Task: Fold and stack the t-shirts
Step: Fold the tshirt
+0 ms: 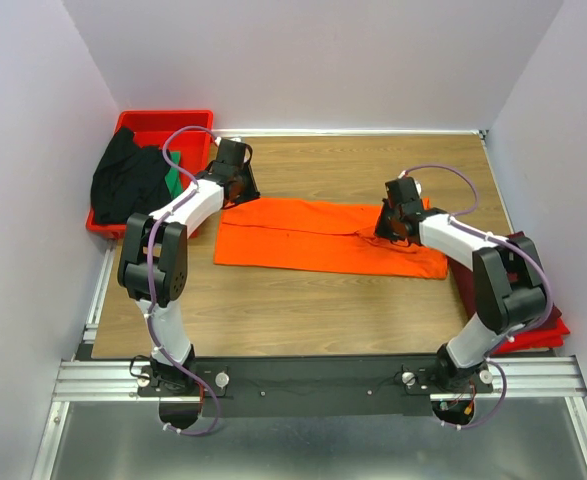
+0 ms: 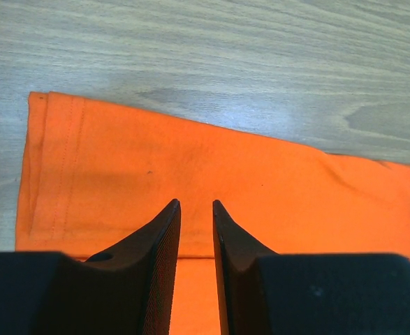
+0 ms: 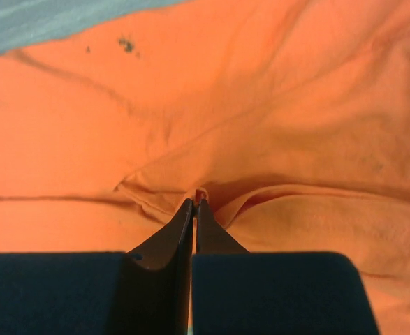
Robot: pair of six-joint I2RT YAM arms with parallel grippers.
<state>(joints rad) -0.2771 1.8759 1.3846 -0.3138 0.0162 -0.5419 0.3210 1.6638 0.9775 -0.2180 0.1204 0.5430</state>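
The orange t-shirt [image 1: 313,235] lies folded into a long strip across the middle of the table. My right gripper [image 1: 385,232] is down on the strip's right part. In the right wrist view it [image 3: 195,202] is shut on a small pinch of the orange t-shirt [image 3: 295,105], and creases run out from the tips. My left gripper [image 1: 241,195] hovers over the strip's left end. The left wrist view shows it [image 2: 196,204] open by a narrow gap, with the orange t-shirt [image 2: 260,174] lying flat under it. A black t-shirt [image 1: 123,180] and a green t-shirt [image 1: 176,178] hang over the tray.
The red tray [image 1: 163,122] stands at the back left corner. A dark maroon t-shirt [image 1: 553,300] lies at the right edge on a flat red thing [image 1: 543,335], partly behind my right arm. Pale grey walls close in the left, back and right sides.
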